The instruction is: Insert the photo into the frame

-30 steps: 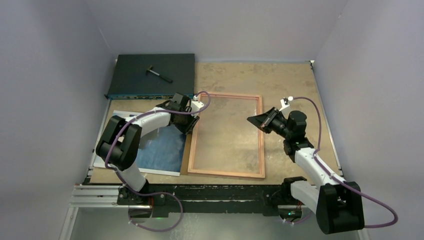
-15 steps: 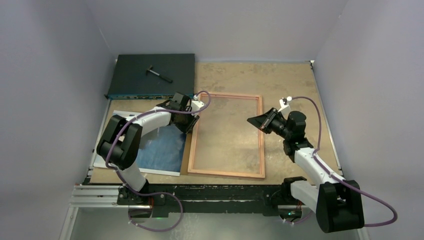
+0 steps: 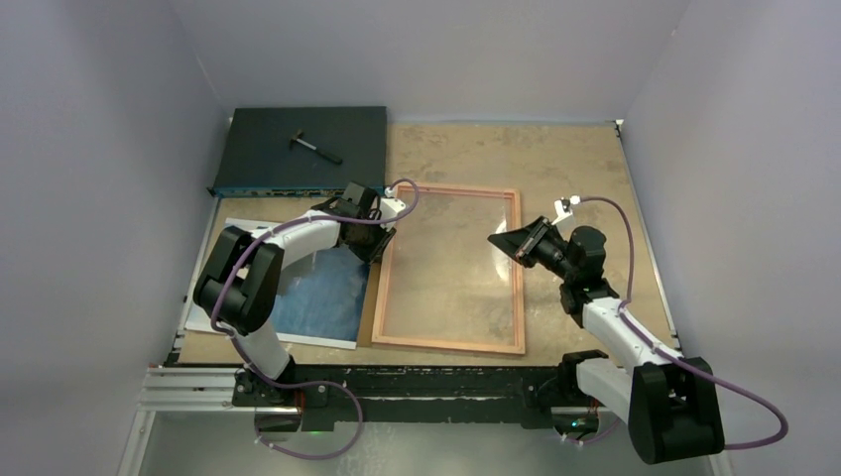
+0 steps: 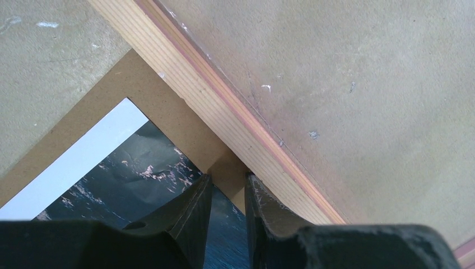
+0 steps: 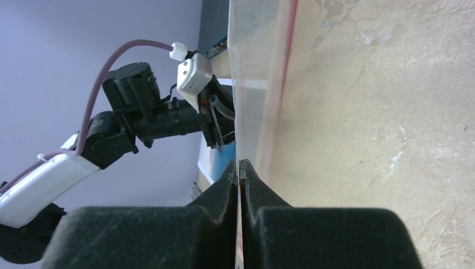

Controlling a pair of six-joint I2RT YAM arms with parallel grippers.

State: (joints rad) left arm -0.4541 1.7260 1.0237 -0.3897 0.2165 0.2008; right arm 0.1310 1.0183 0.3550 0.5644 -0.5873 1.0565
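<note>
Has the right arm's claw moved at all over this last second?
Yes, slightly. The right gripper, shut, has slipped a little toward the near edge of the table, judged against the right rail of the frame, which lies unmoved.

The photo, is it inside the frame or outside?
Outside. The photo lies flat left of the frame, on a brown board; through the frame's pane only bare table shows.

The frame (image 3: 448, 344) lies at the middle of the desk (image 3: 565, 159). Just beside its left edge, toward the near left corner, the photo (image 3: 317, 297) rests on a backing board (image 4: 173, 112). An electronics box (image 3: 268, 159) occupies the far left corner, with a small tool (image 3: 315, 147) on top.
</note>
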